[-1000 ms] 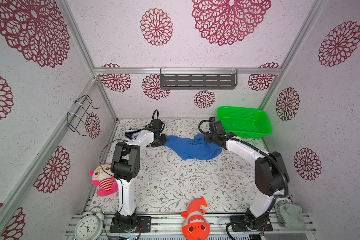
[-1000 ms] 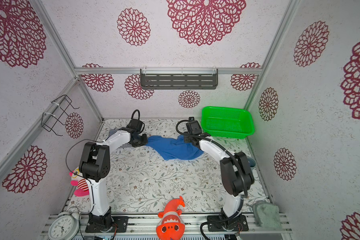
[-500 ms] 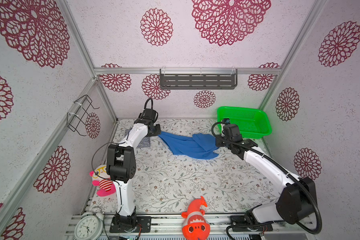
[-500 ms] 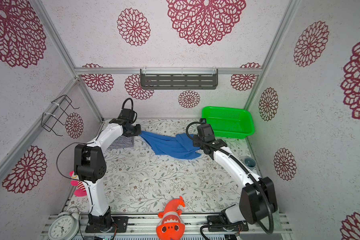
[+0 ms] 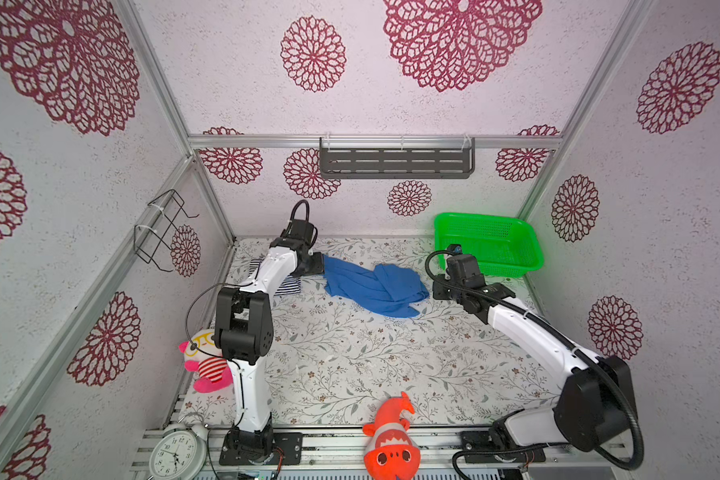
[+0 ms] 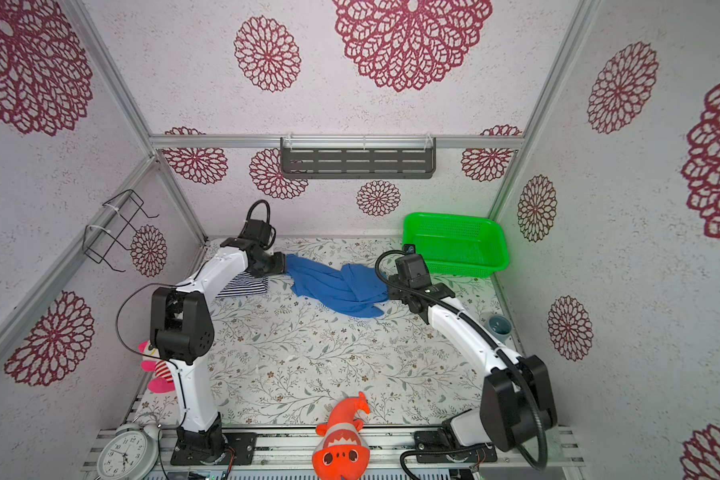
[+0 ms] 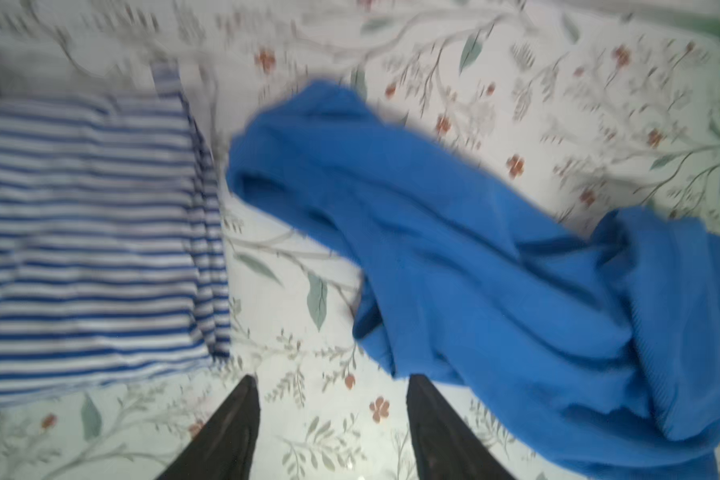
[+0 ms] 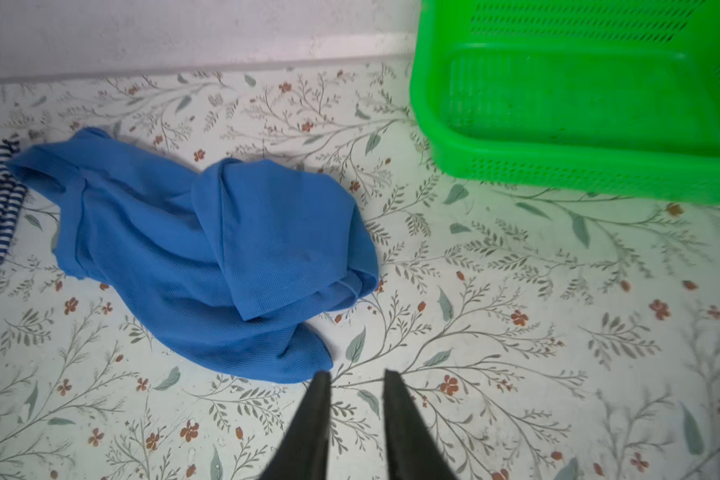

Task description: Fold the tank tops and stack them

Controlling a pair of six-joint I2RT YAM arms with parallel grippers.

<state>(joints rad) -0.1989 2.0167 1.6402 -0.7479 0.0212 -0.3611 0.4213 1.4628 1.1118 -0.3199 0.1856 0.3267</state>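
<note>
The plain royal blue tank top [image 5: 375,286] [image 6: 337,286] lies crumpled on the floral table near the back. The striped tank top [image 5: 288,286] [image 6: 242,287] lies flat to its left, partly under my left arm. My left gripper [image 7: 331,380] [image 5: 319,266] is open at the blue top's left end, with only table between its fingers. The blue cloth [image 7: 474,270] ends just past one fingertip, with the stripes [image 7: 80,249] on the other side. My right gripper [image 8: 356,376] [image 5: 435,286] is open a little at the blue top's [image 8: 208,249] right end and holds nothing.
A green basket [image 5: 491,245] [image 8: 578,116] stands at the back right, close to my right gripper. At the front edge are an orange fish toy [image 5: 387,436] and an alarm clock [image 5: 175,457], and at the left edge a plush owl. A small cup [image 6: 499,326] sits at the right edge.
Both grippers were shut on the blue tank top and pulled it apart sideways. Both have now opened and let go, and the top has dropped crumpled onto the table.
</note>
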